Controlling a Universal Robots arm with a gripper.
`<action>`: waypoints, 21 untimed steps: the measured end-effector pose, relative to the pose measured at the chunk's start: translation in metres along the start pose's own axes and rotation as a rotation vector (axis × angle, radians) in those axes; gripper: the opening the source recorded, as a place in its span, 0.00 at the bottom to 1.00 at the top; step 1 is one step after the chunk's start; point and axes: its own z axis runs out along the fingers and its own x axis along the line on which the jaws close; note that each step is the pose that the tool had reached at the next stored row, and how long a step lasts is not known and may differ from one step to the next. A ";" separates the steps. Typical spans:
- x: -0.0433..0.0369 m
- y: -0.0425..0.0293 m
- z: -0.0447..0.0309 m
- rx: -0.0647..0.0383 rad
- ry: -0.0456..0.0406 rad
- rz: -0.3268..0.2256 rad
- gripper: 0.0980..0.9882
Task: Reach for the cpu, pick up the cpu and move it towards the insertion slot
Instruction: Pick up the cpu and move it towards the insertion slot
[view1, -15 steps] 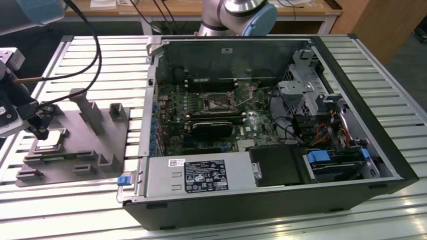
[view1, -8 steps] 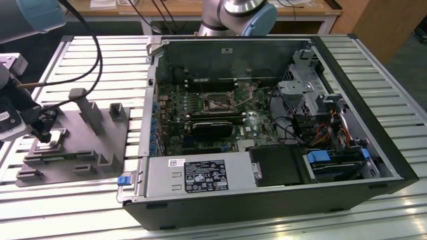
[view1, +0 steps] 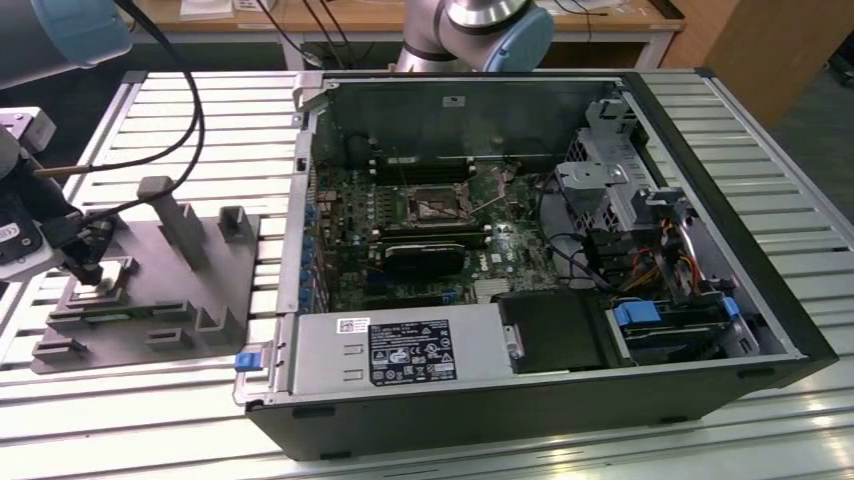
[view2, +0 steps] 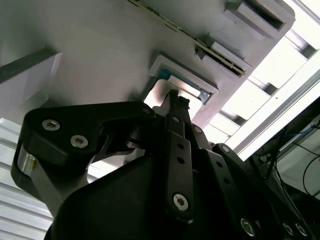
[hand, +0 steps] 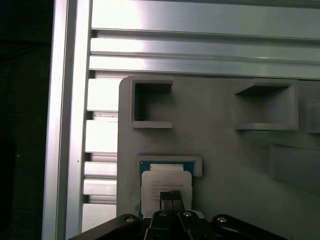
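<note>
The cpu (hand: 165, 176) lies flat in a square nest of the grey plastic fixture (hand: 230, 190), silvery top up with a blue-green edge around it. My gripper (hand: 170, 195) stands directly over the chip, its two thin fingers pressed together and their tips at its top face. In the second wrist view the gripper (view2: 176, 100) points at the same nest and cpu (view2: 189, 89). In the exterior view the gripper (view1: 87, 270) hangs over the cpu (view1: 104, 292) at the left. The insertion slot (view1: 437, 207) sits mid-motherboard inside the open case.
An open computer case (view1: 694, 300) fills the exterior view's right, with a power supply (view1: 400, 350) at its front and a long black module (view1: 427, 255) below the socket. Upright posts (view1: 167, 215) rise from the fixture (view1: 187, 300). Cables (view1: 187, 110) hang above. The table is slatted aluminium (hand: 200, 55).
</note>
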 end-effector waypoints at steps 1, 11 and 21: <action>0.0002 0.0001 0.0001 0.000 0.0002 0.000 0.01; 0.0006 0.0002 0.0002 0.000 0.0002 0.000 0.07; 0.0007 0.0002 0.0002 0.000 0.0002 0.000 0.55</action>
